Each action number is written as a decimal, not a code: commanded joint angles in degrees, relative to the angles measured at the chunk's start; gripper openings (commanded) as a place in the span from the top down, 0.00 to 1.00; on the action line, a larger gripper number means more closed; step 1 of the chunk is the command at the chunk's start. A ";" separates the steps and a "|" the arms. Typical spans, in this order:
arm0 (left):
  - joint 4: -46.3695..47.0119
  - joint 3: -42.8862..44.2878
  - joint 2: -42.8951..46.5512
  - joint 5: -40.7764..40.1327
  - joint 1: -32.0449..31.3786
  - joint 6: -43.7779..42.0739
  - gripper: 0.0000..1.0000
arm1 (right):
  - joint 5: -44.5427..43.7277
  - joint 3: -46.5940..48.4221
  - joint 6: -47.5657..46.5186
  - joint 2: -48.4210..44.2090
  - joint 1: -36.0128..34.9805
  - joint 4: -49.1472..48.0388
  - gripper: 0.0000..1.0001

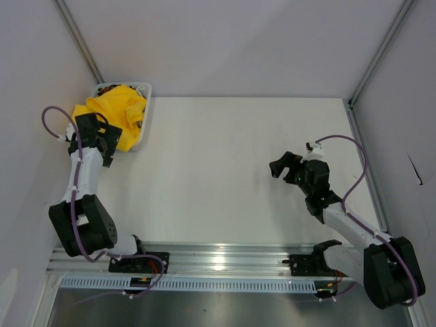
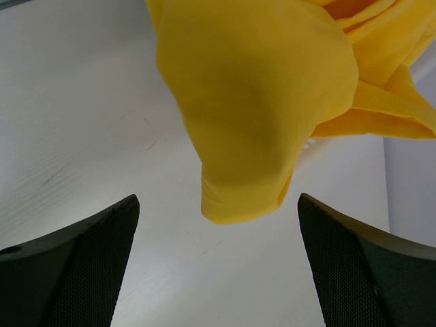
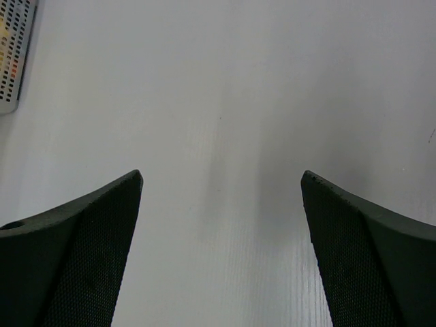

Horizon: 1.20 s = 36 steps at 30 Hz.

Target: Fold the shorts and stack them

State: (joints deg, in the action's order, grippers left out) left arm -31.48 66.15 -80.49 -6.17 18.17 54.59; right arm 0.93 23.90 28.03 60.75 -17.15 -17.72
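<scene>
Yellow shorts (image 1: 117, 107) heaped in basket (image 1: 144, 87), far-left corner of desk (image 1: 225, 177). One fold hangs just ahead of L gripper (image 2: 218, 197), which is spread wide & empty. R gripper (image 1: 281, 165) also released, well apart, so L arm is nearer.

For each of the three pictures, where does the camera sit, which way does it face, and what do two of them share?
Top: above and behind the bases, facing down on the table; both arms show, with the left claw and right claw.
Left wrist: on the left arm, facing along its open fingers at the yellow shorts.
Right wrist: on the right arm, facing past its open fingers at the table, with the basket corner at upper left.
Shared: top and left wrist both show the shorts; top and right wrist both show the basket.
</scene>
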 commanded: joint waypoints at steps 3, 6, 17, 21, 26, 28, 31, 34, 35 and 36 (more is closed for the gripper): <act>3.35 0.47 -1.51 -0.24 0.46 2.01 0.01 | 1.01 -0.08 -0.43 -1.25 -0.17 -1.18 0.00; 6.16 0.38 -2.39 -0.51 0.46 2.10 0.08 | 0.92 0.00 -0.52 -1.34 -0.17 -1.18 0.01; 8.28 5.56 -10.91 0.99 0.46 0.26 0.39 | 1.00 0.18 -1.05 -1.16 -0.17 -0.92 0.01; 8.37 8.46 -10.66 1.87 0.55 -2.20 0.91 | 1.18 0.18 -1.31 -0.90 -0.17 -0.92 0.01; 9.33 9.17 -6.09 2.75 0.55 -3.43 1.00 | 1.53 0.27 -1.40 -0.55 -0.25 -1.18 0.01; 11.26 9.35 -1.97 3.79 0.28 -4.22 1.00 | 1.79 0.27 -1.40 -0.46 -0.25 -1.27 0.00; 17.06 9.61 4.88 5.03 -0.59 -6.07 1.00 | 2.23 0.27 -1.40 -0.11 -0.34 -1.62 0.01; 20.84 11.45 11.81 7.48 -2.52 -7.56 1.00 | 2.50 0.36 -1.57 0.51 -0.26 -1.97 0.01; 21.89 11.72 13.50 9.23 -2.96 -7.22 1.00 | 2.59 0.53 -1.49 0.60 -0.34 -1.89 0.01; 22.25 12.33 15.34 10.29 -3.93 -6.52 1.00 | 2.67 0.62 -1.58 1.03 -0.26 -1.80 0.01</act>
State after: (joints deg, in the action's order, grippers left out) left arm -17.69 73.73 -73.34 -0.93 16.49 49.43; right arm 2.57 23.90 27.22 60.99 -17.19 -17.89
